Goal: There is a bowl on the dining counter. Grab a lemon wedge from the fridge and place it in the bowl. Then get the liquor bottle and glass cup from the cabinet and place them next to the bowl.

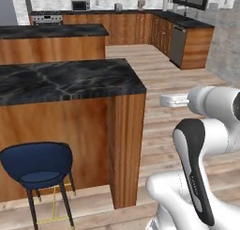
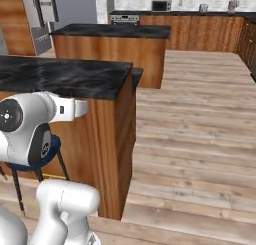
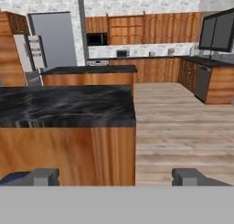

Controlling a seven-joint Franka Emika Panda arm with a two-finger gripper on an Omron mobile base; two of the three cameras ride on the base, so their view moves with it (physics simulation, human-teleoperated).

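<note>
The long desk (image 3: 64, 106) with the black white-veined marble top over reddish-brown wood sits right ahead of me, near corner just beside the arm in both base views. No pale bowl visible on the stretch of marble I can see; I'd guess it's further left, out of frame, can't confirm. Tall grey-beige fridge (image 3: 34, 58) with long vertical steel handles is far back left in the hand view, beyond a second black-topped island (image 3: 89, 74). It also shows top left in the right base view. Doors look closed from here, too far to be sure. Warm brown wooden wall cabinet (image 3: 125, 30) hangs over the back wall run, well apart from me. Bottle and cup not resolvable at this range.

Pincer (image 3: 116, 176): the two dark tips rise far apart at the bottom of the hand view, nothing between them. Open and empty. Hand points level across the room, arm folded close to the base.

My read: first step, lemon wedge fetch, nothing grabbed yet. This is a transit phase. Next move calls for driving the base around the desk's end and the island toward the fridge, stopping square to a door handle, then reaching for the handle. Watch the dark blue round-seat stool (image 1: 40, 165) tucked against the desk at lower left, and the desk corner, while turning.
</note>
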